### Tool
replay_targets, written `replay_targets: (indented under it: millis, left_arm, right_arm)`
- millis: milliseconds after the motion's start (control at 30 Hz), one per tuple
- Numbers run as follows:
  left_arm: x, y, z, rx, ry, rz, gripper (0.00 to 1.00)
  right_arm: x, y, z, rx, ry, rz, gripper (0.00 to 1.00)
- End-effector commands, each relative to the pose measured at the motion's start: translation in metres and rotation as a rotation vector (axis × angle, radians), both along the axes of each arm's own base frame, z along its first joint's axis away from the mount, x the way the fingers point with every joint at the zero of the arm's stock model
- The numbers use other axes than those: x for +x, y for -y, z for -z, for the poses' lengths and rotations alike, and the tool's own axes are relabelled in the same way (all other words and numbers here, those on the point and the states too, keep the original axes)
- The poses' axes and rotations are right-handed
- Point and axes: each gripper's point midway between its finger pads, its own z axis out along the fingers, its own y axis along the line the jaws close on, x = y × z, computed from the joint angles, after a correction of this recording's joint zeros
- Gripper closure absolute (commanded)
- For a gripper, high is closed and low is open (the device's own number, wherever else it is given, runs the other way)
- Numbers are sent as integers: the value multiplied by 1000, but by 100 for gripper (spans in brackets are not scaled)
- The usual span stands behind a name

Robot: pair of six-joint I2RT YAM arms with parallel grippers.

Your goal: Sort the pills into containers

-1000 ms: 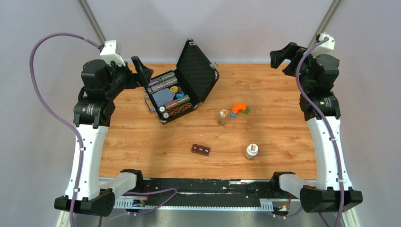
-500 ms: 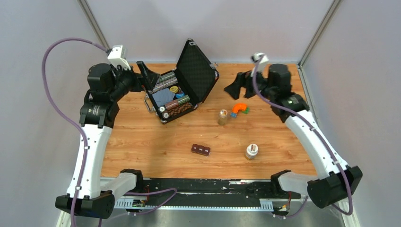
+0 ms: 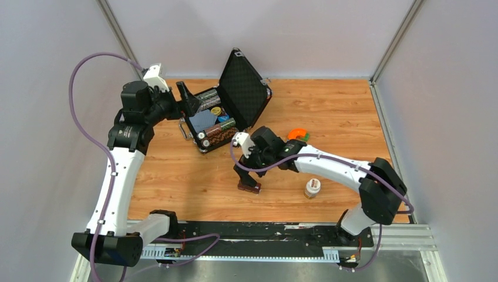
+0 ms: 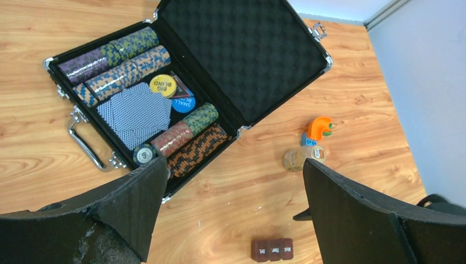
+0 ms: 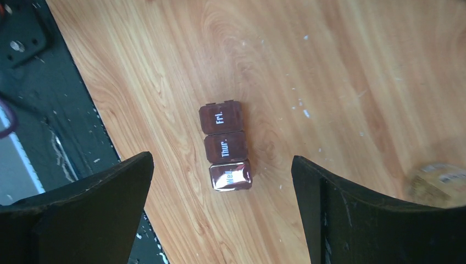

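Observation:
The containers are a dark brown strip of three lidded squares [image 5: 225, 146] marked Fri, Thur and Wed, lying on the wooden table with all lids shut. It also shows in the top view [image 3: 252, 188] and the left wrist view [image 4: 272, 248]. My right gripper [image 3: 246, 175] hovers open just above the strip, whose Wed end lies between the jaws [image 5: 221, 160]. A pill bottle with a white cap [image 3: 312, 188] stands to the right. A second amber bottle [image 4: 304, 157] stands further back. My left gripper [image 3: 187, 94] is open and empty beside the black case [image 4: 235, 165].
An open black hard case [image 3: 226, 111] with poker chips and cards sits at the back left. An orange curved piece with small blue and green blocks [image 3: 298, 134] lies behind my right arm. The table's near edge and black rail [image 5: 33, 82] are close to the strip.
My right arm has swung from the far right back corner down to the near centre, over the brown strip. My left arm has shifted slightly right toward the case.

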Motion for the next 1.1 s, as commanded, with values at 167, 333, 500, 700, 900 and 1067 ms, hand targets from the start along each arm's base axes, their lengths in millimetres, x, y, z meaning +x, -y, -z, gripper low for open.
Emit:
replay_targets:
  millis: [167, 333, 500, 700, 900, 1067]
  left_arm:
    - [-7, -7, 14, 9, -26, -38, 0]
    - [-12, -9, 23, 15, -45, -48, 0]
    - [-15, -12, 31, 16, -59, -66, 0]
    - [-17, -13, 40, 20, -78, -72, 0]
    - [-20, -13, 49, 17, -96, -77, 0]
    - [-24, -13, 55, 6, -105, -78, 0]
  right_arm:
    - [-24, -1, 61, -144, -67, -103, 25]
    - [-39, 11, 80, -201, -79, -128, 22]
    - [-41, 18, 95, -248, -66, -131, 21]
    - [-32, 12, 101, -258, -21, -89, 25]
    - [-17, 10, 101, -303, 38, -8, 34]
    - [-13, 11, 100, -309, 59, 29, 55]
